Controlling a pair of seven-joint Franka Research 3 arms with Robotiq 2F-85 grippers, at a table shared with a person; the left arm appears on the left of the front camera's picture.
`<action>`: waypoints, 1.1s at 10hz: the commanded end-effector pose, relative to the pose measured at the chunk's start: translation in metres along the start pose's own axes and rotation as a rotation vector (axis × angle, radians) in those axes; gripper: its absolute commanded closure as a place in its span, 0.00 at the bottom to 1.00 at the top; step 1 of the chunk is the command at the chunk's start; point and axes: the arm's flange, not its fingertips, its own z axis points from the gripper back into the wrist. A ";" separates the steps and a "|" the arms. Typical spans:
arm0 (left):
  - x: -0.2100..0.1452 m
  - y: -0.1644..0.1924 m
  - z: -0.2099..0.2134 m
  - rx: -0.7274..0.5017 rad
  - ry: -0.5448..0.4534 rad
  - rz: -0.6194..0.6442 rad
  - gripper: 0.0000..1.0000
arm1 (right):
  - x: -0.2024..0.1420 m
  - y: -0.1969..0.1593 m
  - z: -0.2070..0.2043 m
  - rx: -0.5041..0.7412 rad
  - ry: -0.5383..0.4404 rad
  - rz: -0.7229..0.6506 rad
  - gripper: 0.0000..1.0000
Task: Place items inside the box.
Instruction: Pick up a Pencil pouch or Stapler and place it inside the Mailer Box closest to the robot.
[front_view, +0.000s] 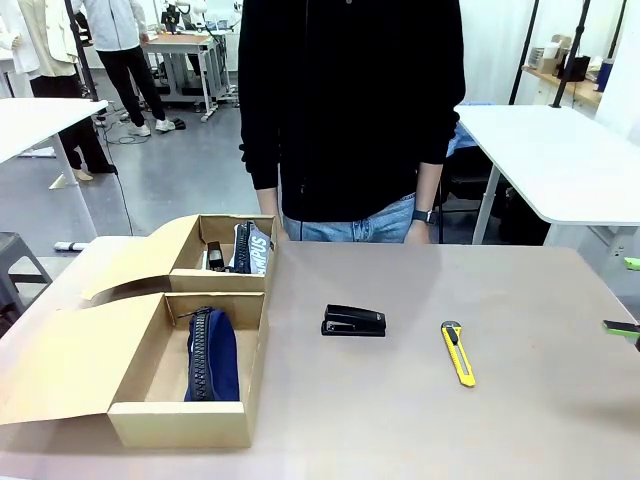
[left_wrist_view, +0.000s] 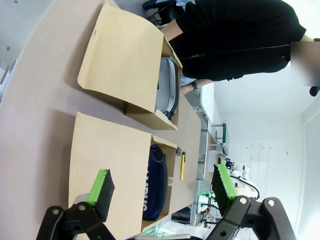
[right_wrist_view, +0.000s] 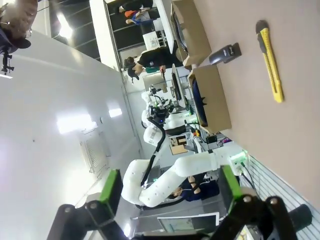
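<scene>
The brown table (front_view: 400, 420) fills the lower part of the front view, and a person (front_view: 350, 100) in a black top stands at its far edge, top centre. Two open cardboard boxes sit at the left with their flaps spread leftward: the near box (front_view: 180, 425) at lower left and the far box (front_view: 215, 282) just behind it. A navy pouch (front_view: 212, 355) lies in the near box, zip upward. A grey pouch (front_view: 252, 247) stands on edge in the far box, beside a small dark thing I cannot make out. A black stapler (front_view: 353, 321) rests on bare table at centre. A yellow knife (front_view: 458, 353) lies right of it, well apart. The left gripper (left_wrist_view: 162, 192) hangs off to the left of the boxes with its fingers spread wide, nothing between them. The right gripper (right_wrist_view: 170, 189) is likewise spread and empty, off the table's right side.
</scene>
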 end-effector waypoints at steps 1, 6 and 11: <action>-0.001 0.001 -0.001 -0.025 -0.006 -0.019 0.00 | -0.001 0.004 -0.001 0.023 -0.007 -0.016 0.00; -0.001 0.001 -0.001 -0.025 -0.006 -0.019 0.00 | -0.002 0.029 -0.046 -0.478 -0.369 0.316 0.00; -0.001 0.001 -0.001 -0.025 -0.006 -0.019 0.00 | 0.027 0.082 -0.077 -0.560 -0.292 0.450 0.00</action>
